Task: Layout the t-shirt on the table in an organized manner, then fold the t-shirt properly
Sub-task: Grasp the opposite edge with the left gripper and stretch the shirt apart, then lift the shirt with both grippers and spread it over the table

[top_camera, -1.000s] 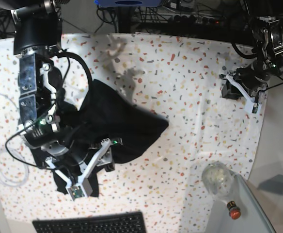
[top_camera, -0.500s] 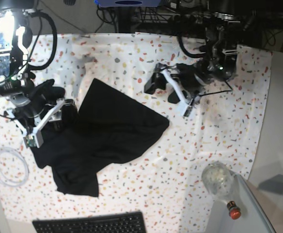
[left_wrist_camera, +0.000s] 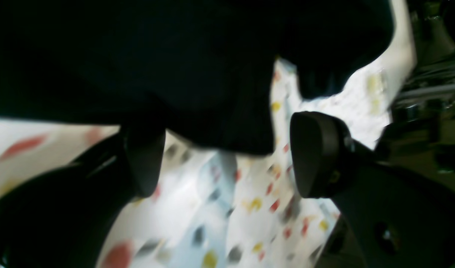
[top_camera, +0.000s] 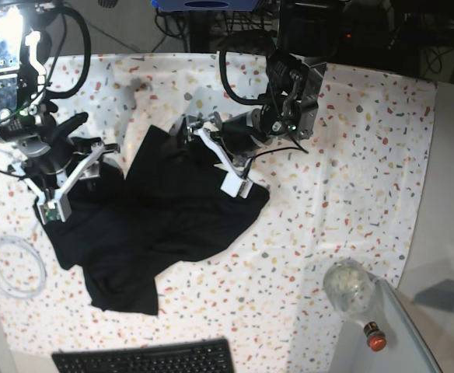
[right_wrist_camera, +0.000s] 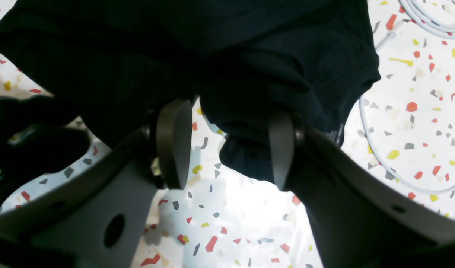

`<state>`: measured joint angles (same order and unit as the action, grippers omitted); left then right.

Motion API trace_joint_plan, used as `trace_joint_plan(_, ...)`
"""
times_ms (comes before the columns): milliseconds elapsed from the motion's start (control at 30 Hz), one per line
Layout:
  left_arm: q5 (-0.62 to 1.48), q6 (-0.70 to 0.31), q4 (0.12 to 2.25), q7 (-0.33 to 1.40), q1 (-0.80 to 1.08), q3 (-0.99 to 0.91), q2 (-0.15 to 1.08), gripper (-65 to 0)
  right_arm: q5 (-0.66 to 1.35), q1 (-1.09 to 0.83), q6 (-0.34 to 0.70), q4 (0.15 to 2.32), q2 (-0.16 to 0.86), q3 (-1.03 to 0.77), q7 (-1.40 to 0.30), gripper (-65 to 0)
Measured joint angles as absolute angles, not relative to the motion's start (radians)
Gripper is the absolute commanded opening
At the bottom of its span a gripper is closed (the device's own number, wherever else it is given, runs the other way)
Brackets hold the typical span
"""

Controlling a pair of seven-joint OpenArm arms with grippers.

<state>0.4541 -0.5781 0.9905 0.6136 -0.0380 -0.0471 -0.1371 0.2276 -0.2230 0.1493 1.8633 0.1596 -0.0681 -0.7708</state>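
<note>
I count one t-shirt (top_camera: 172, 225), one keyboard (top_camera: 145, 357), one coiled white cable (top_camera: 13, 268), one clear bottle, and one counter (top_camera: 351, 155).

Speckled table (top_camera: 351, 155) bears the crumpled black t-shirt (top_camera: 172, 225); a white cable (top_camera: 9, 268) coil; perhaps a keyboard (top_camera: 145, 359).

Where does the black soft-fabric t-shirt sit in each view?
Base: black soft-fabric t-shirt crumpled left of centre on the speckled terrazzo-pattern table cloth.
Left wrist: fills the top, hanging above the open left gripper.
Right wrist: fills the top, an edge drooping between the pads of the open right gripper.
Shared landmark: the red, yellow and grey flecks of the cloth.
</note>
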Motion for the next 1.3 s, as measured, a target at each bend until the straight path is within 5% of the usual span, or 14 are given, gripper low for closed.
trace_joint_plan(200,0.466,-0.596,0.869,0.613,-0.12,-0.043,-0.152,-17.3,0.228,-0.225,0.149,1.863,0.16,-0.068,-0.77,-35.0)
trace_joint_plan(267,0.459,-0.577,0.842,0.596,-0.14,0.004,-0.144,-31.6,0.236,-0.225,0.15,1.863,0.156,-0.091,-0.771,-35.0)
trace_joint_plan(367,0.42,-0.554,0.822,0.618,-0.143,0.047,-0.144,-65.0,0.228,-0.22,0.149,1.853,0.157,-0.16,-0.769,-35.0)
trace_joint_plan(567,0.442,-0.44,0.913,0.651,-0.121,0.068,-0.105,-65.0,0.228,-0.207,0.15,1.783,0.155,-0.242,-0.769,-35.0)
trace_joint_plan(733,0.385,-0.244,1.271,0.739,-0.03,0.046,0.118,-65.0,0.227,-0.184,0.274,1.784,0.118,-0.245,-0.772,-35.1)
trace_joint_plan(1000,0.418,-0.243,1.584,0.886,0.035,0.019,0.251,-65.0,0.224,-0.051,0.246,1.728,0.052,-0.242,-0.776,-35.0)
trace_joint_plan(1133,0.385,-0.228,1.607,0.936,0.054,-0.109,0.288,-65.0,0.221,-0.101,0.285,1.761,0.046,-0.232,-1.0,-35.0)
trace_joint_plan(1300,0.403,-0.237,1.617,0.94,0.049,-0.107,0.268,-65.0,0.232,-0.128,0.324,1.708,0.046,-0.165,-0.891,-35.0)
